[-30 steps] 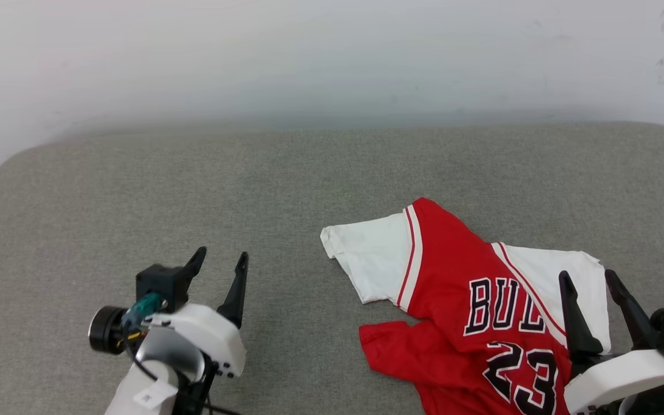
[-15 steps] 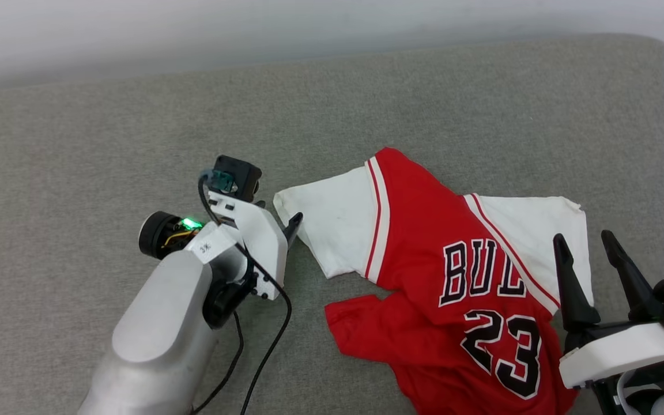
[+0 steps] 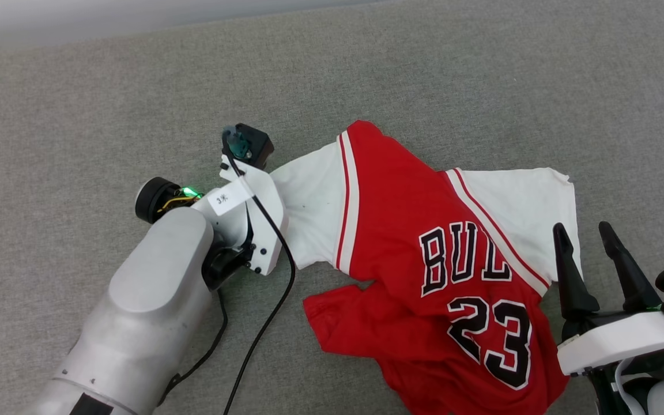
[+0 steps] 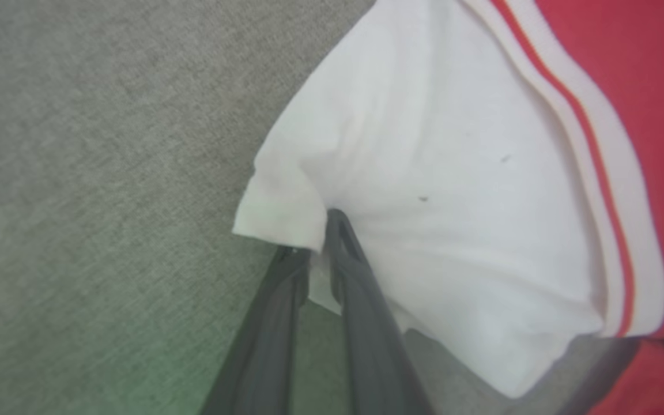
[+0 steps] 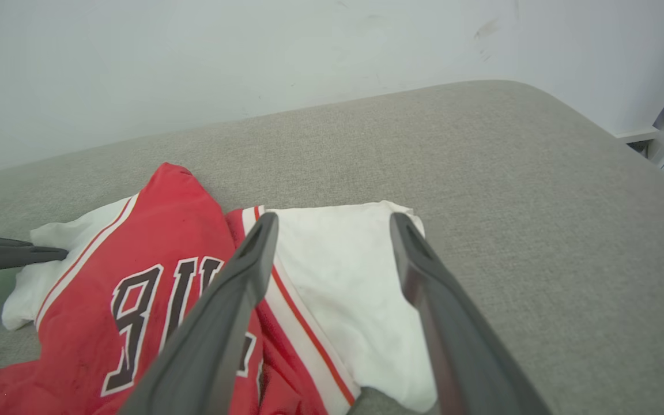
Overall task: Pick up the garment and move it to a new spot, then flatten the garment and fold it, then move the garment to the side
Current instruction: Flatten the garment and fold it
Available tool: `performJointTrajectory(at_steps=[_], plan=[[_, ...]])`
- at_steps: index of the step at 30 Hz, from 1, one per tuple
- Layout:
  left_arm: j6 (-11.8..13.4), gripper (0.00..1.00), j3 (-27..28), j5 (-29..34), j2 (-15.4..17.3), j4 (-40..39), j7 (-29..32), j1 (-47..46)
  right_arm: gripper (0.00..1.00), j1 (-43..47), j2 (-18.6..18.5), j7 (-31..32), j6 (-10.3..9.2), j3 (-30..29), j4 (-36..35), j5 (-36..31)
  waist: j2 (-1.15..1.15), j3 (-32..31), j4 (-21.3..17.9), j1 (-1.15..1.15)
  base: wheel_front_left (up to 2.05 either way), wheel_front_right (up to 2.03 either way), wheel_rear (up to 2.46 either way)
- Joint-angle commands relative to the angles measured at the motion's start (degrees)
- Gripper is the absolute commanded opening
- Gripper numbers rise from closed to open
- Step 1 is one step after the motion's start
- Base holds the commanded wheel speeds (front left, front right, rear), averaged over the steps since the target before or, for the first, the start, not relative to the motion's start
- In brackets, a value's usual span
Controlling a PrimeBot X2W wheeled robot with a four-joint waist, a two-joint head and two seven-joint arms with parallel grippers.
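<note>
Now: we are at the pick-up that opens the task. We judge that nothing is lifted, flattened or folded yet.
Garment: the red Bulls jersey (image 3: 412, 230) lies crumpled on the grey padded surface (image 3: 78, 115), right of the middle and toward the near edge. "BUL" and 23 face up, and the lower body is bunched on the near side.
Left jaws: clenched on the outer hem corner of the left-hand white sleeve (image 4: 424, 173). In the left wrist view one finger (image 4: 361, 276) lies on top of the cloth and the other runs under it.
Right jaws: released and spread wide at the near right, just by the right-hand white sleeve (image 3: 516, 196). They do not touch the cloth.
Grip check: the bite looks shallow and close to a corner, so we should confirm that both layers of the sleeve are pinched before pulling.
Lift: we should rise slowly and straight so that the jersey peels off the surface without sliding out of the pinch.
Second hold: bringing the right jaws down on the right-hand sleeve or shoulder would share the weight. It would also keep the jersey from twisting as it travels.
Cable: the black cable (image 3: 268, 323) trails from the left arm (image 3: 153, 276) close to the bunched red hem, and we should keep it from snagging.
New spot: the bare stretch to the left and far side looks roomy enough for flattening.
</note>
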Motion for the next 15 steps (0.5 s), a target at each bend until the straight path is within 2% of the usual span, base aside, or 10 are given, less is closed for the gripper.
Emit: performJointTrajectory(at_steps=[1,3,6,8,13,15], plan=[[-0.14,0.0,-1.82,0.67,-0.05,2.9,-0.16,3.48,1.0,-0.65,0.1,-0.15,-0.04,0.01,0.47,0.53,0.0,-0.14,0.1,0.0,0.0,0.0,0.0],[0.38,0.0,-1.11,1.14,0.41,2.89,-3.56,2.93,1.0,-0.66,0.1,0.02,-0.04,-0.13,1.23,1.18,0.0,-0.62,0.32,0.0,0.0,0.0,0.0],[2.71,0.0,1.21,1.98,1.98,1.33,-11.65,2.52,1.0,-1.11,0.09,1.06,-0.04,-1.42,3.44,3.02,0.0,-2.19,1.18,0.0,0.0,0.0,0.0],[3.68,0.0,2.29,1.68,2.44,-0.12,-14.85,3.62,1.0,-1.71,0.09,2.08,-0.04,-2.39,4.98,3.24,0.0,-3.25,1.76,0.0,0.0,0.0,0.0],[6.0,0.0,4.49,1.28,4.76,-5.94,-19.52,6.83,1.0,-3.58,-0.33,6.64,-0.04,-5.87,9.71,3.92,0.0,-5.28,3.79,0.0,0.0,0.0,0.0],[6.71,0.0,5.22,1.03,5.89,-9.11,-20.37,8.42,1.0,-4.88,-1.61,9.64,-0.04,-7.42,12.23,4.82,0.0,-5.81,4.74,0.0,0.0,0.0,0.0]])
